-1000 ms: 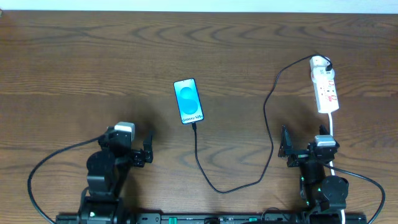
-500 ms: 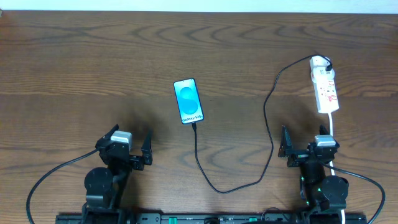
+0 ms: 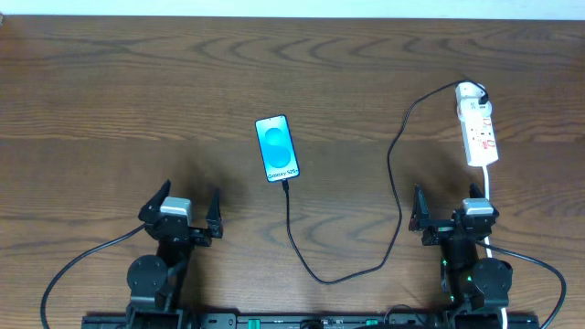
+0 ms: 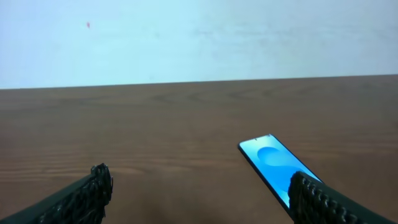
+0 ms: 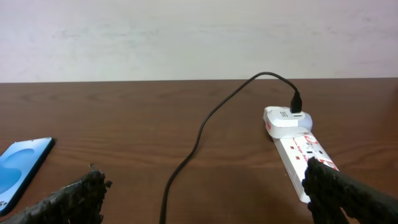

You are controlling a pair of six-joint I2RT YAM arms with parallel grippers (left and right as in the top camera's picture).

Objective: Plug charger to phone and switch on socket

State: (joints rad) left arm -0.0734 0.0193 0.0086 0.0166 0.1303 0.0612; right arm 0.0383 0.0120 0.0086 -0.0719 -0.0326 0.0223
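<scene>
The phone (image 3: 277, 148) lies face up mid-table, its light-blue screen also showing in the left wrist view (image 4: 273, 163) and at the left edge of the right wrist view (image 5: 18, 167). The black charger cable (image 3: 395, 192) runs from the phone's bottom edge, loops near the front and rises to the white socket strip (image 3: 478, 128) at the right, where its plug sits at the strip's far end (image 5: 296, 102). My left gripper (image 3: 181, 212) is open and empty near the front left. My right gripper (image 3: 446, 215) is open and empty, just in front of the strip (image 5: 298, 149).
The strip's thick white cord (image 3: 488, 196) runs toward the front beside the right arm. Black arm cables (image 3: 73, 260) trail at the front left and front right. The wooden table (image 3: 137, 91) ends at a pale wall at the back.
My left arm has barely shifted and its gripper has straightened. The right arm, phone, cable and strip have not moved.
</scene>
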